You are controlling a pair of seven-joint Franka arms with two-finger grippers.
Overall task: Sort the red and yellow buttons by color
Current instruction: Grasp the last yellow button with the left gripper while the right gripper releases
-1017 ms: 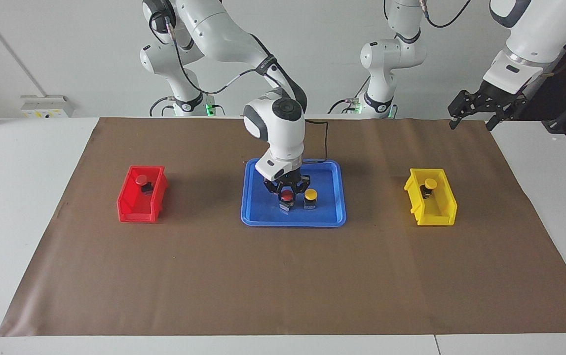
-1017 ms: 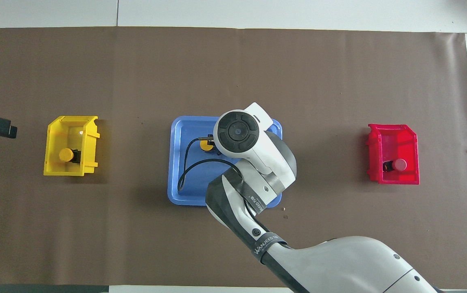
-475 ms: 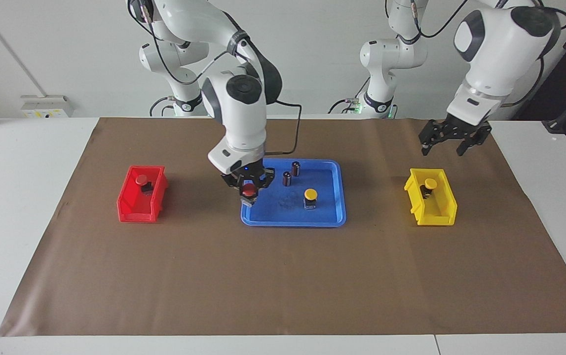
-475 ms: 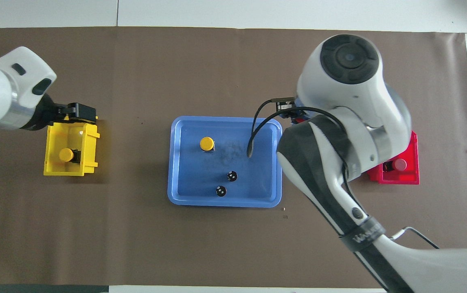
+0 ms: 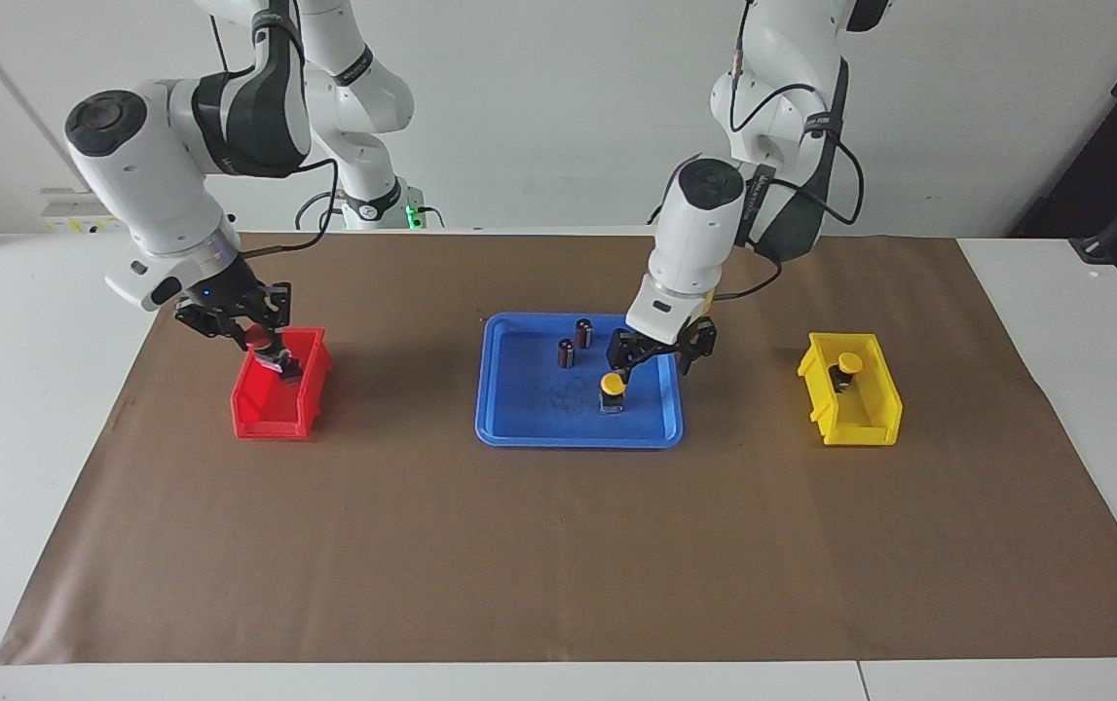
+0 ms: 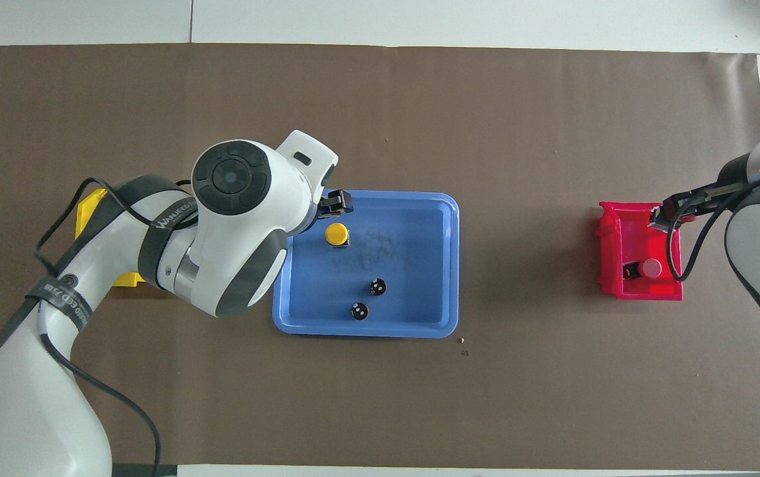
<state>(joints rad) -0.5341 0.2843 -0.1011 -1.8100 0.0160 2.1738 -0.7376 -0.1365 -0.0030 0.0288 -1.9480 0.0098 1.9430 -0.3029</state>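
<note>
Even, bright, diffuse light from above fills both views. Soft, short shadows lie on the brown mat [image 5: 558, 545] beside the tray [image 5: 509, 428] and the bins. No glare. Both views are sharp, with no motion blur and straight edges.

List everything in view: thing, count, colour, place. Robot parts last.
Paper: one, brown, covers the table.
Tray: one, blue, mid-table.
Red bin: one, toward the right arm's end.
Yellow bin: one, toward the left arm's end.
Red buttons: two; one in the red bin, one held over it.
Yellow buttons: two; one in the tray, one in the yellow bin.
Cylinders: two, dark, in the tray.
Right gripper: shut on a red button.
Left gripper: open, over the tray.
</note>
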